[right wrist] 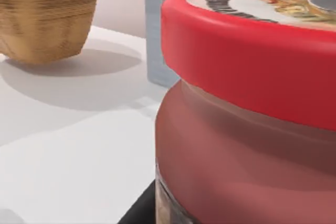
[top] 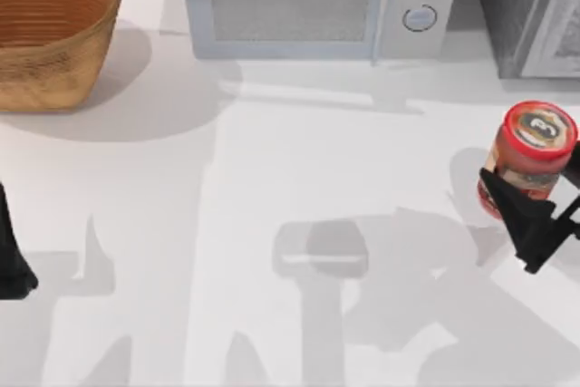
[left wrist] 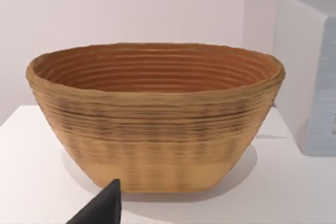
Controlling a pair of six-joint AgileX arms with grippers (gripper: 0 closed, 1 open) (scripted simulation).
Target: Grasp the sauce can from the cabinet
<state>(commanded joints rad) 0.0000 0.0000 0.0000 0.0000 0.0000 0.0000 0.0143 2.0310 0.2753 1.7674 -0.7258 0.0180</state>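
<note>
Near the table's (top: 272, 188) right edge: sauce can (top: 530, 156), upright, pinched by the right hand (top: 535, 210). Far-right corner: cabinet (top: 526, 6). Left edge: left hand (top: 11, 265), parked; finger state cannot be told.

The white worktop (top: 272, 224) lies bare across its middle; the woven brown wicker basket (top: 50, 29), light grey microwave (top: 317, 2) and dark grey speckled cabinet (top: 530, 11) line its far edge.

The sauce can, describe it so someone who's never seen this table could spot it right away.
Start at the dark grey cabinet in the top view's far right corner. Just in front of it the sauce can stands upright at the right hand. It is the one small red cylinder, unlike the microwave and the woven basket.
</note>
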